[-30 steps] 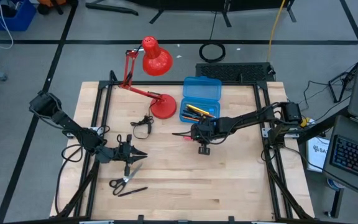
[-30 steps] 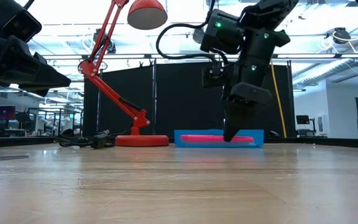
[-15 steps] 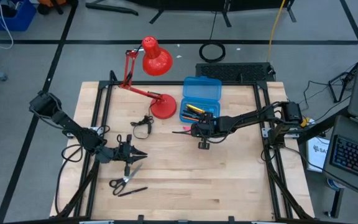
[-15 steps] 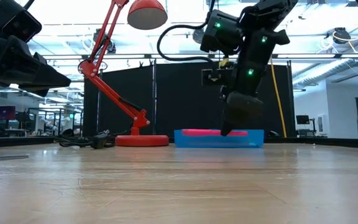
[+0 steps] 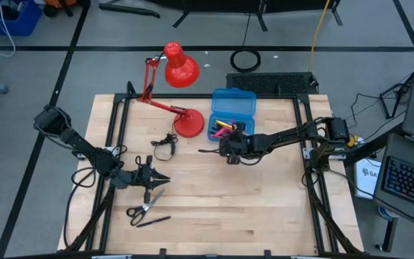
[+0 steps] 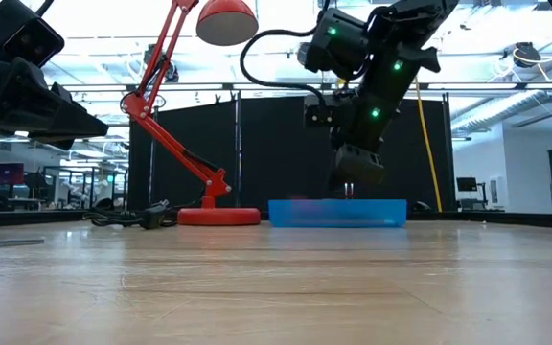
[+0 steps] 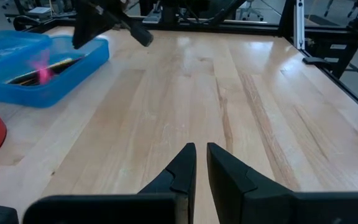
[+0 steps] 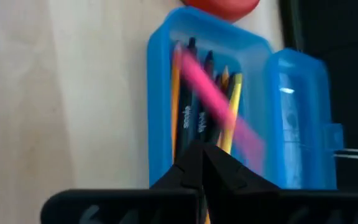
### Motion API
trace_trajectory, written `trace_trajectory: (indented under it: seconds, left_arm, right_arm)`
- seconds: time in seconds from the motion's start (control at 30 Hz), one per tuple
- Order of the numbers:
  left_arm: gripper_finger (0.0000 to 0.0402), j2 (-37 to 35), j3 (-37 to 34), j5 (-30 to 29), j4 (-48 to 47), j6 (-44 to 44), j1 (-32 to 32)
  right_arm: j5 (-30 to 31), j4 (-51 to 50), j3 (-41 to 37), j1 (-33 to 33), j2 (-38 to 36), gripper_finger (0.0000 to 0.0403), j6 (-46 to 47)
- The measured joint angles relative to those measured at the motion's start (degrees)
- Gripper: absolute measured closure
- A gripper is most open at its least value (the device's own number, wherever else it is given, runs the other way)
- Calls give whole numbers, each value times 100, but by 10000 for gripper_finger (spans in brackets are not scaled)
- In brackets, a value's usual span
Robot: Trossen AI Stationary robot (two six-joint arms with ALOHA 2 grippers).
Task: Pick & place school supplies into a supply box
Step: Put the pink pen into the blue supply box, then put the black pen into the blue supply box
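The right arm reaches across the surface (image 5: 264, 208), its clenched claw (image 5: 228, 147) empty at the blue supply box's (image 5: 241, 108) front edge, where the pink pen (image 8: 219, 102) lies blurred over pens inside.

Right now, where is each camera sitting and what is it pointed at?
High: overhead, looking down; both arms, blue case.
Low: table height, looking across; right gripper above case.
Left wrist: behind left gripper, facing the table.
Right wrist: over the case; pink pen blurred.
All four share the case.
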Motion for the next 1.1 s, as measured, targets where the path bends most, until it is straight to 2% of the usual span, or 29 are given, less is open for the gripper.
trace_trajectory:
  seconds: [0.4, 0.47, 0.6, 0.7, 1.0, 1.1]
  left_arm:
    - [360, 0, 0, 0, -36, 7, -1]
    - [360, 0, 0, 0, -44, 36, 0]
    - [360, 0, 0, -61, -46, 90, 0]
    - [360, 0, 0, -122, -63, 125, 0]
    - [360, 2, 0, -321, -92, 207, -1]
    - [360, 0, 0, -396, -90, 119, 0]
  right_arm:
    - [35, 214, 0, -470, 0, 399, -236]
    - [52, 246, 0, -473, 0, 400, -235]
    - [479, 417, 0, -410, -1, 401, -83]
    - [393, 716, 0, -270, -2, 401, -56]
    - [-1783, 2344, 0, 114, -4, 403, 286]
    - [-2716, 2744, 0, 233, -4, 398, 514]
